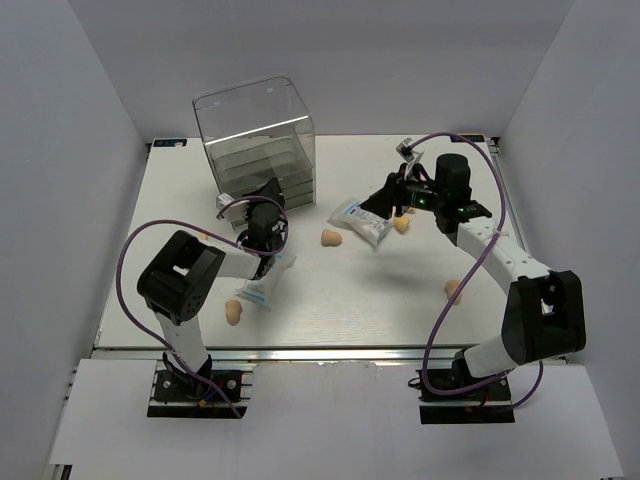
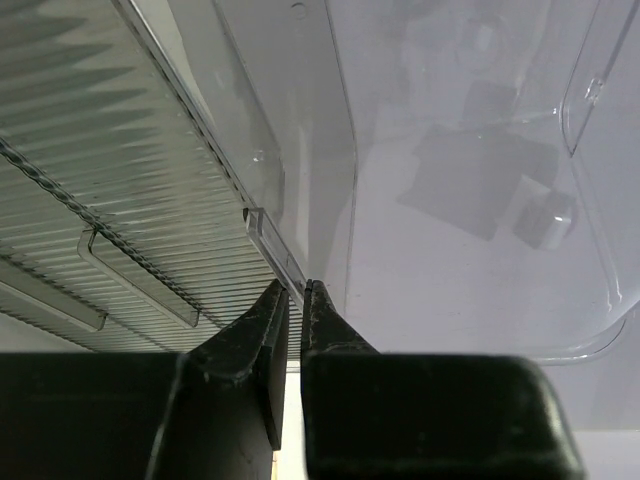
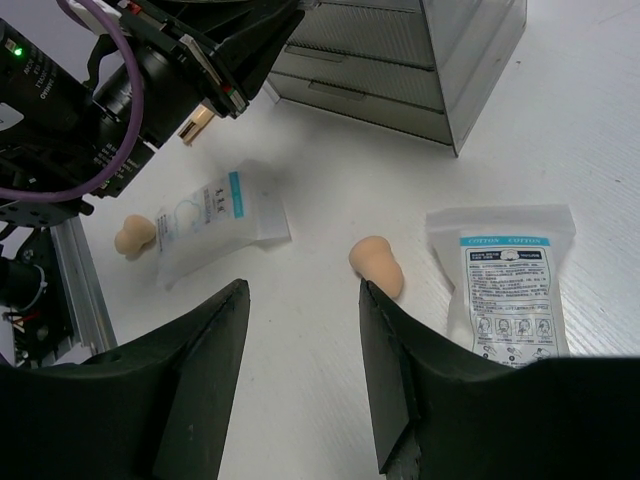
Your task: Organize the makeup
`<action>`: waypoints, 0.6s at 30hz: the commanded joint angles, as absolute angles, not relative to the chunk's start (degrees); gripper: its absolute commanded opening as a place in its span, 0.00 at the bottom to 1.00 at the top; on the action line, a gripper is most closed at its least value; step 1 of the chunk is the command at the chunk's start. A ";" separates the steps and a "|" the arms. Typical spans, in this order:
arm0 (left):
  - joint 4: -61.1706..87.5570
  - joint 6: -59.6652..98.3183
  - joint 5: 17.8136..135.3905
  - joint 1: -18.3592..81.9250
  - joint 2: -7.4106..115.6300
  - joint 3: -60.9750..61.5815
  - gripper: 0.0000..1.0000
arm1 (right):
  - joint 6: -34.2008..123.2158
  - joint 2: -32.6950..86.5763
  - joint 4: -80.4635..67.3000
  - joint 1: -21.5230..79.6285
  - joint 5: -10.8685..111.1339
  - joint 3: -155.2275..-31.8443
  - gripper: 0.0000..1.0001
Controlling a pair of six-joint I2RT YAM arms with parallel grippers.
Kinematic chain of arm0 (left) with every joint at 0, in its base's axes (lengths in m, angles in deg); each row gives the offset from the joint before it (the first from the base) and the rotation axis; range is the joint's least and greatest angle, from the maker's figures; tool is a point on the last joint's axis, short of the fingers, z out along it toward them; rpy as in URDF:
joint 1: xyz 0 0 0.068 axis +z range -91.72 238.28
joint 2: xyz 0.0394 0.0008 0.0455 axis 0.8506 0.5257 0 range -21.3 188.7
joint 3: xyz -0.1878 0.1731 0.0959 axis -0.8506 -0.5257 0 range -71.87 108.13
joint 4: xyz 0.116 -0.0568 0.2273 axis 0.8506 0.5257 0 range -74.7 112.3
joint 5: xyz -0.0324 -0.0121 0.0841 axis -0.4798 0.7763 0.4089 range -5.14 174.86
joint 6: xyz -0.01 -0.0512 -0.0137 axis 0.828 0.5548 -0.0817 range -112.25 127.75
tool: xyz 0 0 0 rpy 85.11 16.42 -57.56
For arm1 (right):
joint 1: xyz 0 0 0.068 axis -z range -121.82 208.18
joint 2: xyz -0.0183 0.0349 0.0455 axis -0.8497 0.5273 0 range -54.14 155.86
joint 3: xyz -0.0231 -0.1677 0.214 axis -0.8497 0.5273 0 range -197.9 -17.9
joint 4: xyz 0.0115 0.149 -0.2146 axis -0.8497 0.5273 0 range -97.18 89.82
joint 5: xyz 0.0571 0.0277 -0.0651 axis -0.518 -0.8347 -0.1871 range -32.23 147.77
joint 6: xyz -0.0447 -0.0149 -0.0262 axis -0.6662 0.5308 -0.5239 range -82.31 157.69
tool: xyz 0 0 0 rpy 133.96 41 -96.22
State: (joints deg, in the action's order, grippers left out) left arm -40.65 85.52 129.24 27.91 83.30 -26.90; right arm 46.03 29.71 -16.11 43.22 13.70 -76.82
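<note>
My left gripper [image 1: 262, 207] is at the front of the clear drawer box [image 1: 255, 140]. In the left wrist view its jaws [image 2: 296, 290] are pinched on the thin clear rim of a drawer [image 2: 268, 243]. My right gripper [image 1: 385, 203] is open and empty above the table; its jaws [image 3: 302, 295] stand wide apart. A peach sponge [image 3: 378, 265] lies just beyond the right fingertip, with a white-and-blue packet [image 3: 508, 290] to its right. The second packet [image 3: 210, 215] and another sponge [image 3: 135, 235] lie by the left arm. A small tan piece [image 3: 197, 125] shows under the left gripper. It looks like a thin stick.
In the top view sponges [image 1: 453, 290] lie at centre [image 1: 330, 237], right of the packet [image 1: 402, 223], beside the right arm and near the front left [image 1: 234, 312]. White walls close in the table [image 1: 330, 310] on three sides.
</note>
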 commanded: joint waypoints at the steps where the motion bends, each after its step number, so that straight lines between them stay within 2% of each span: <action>1: -43.15 83.51 130.13 29.28 82.68 -26.16 0.00 | 44.38 28.48 -16.23 43.59 12.51 -77.49 0.54; 10: -44.21 77.62 120.21 27.61 75.39 -26.25 0.00 | 39.27 28.56 -13.59 43.50 9.18 -77.93 0.59; 18: -42.63 76.31 118.70 25.85 65.99 -28.97 0.00 | 41.82 32.08 -13.86 42.80 8.20 -82.41 0.61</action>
